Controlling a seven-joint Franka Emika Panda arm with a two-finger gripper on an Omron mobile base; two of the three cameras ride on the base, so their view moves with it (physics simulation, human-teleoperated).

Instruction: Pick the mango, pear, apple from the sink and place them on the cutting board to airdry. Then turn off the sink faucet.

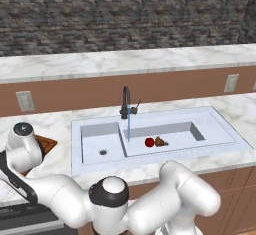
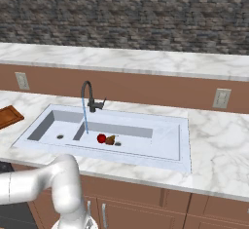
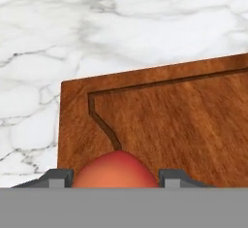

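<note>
In the hand view my gripper (image 3: 115, 177) is shut on the mango (image 3: 115, 170), an orange-red fruit held between the two dark fingertips (image 3: 58, 176). It hangs just above a corner of the reddish-brown cutting board (image 3: 184, 125), near its groove. The board (image 1: 46, 143) lies on the counter left of the sink (image 1: 220, 131). The red apple (image 1: 149, 142) and the brown pear (image 1: 159, 141) lie side by side in the right basin. A blue stream of water falls from the black sink faucet (image 1: 125, 101) into that basin.
White marble counter (image 3: 72, 38) surrounds the board. Wall outlets (image 1: 25, 100) sit on the brown backsplash behind the sink. The left basin holds a round drain (image 1: 103, 152). My own arm (image 1: 165, 199) folds across the front of the counter.
</note>
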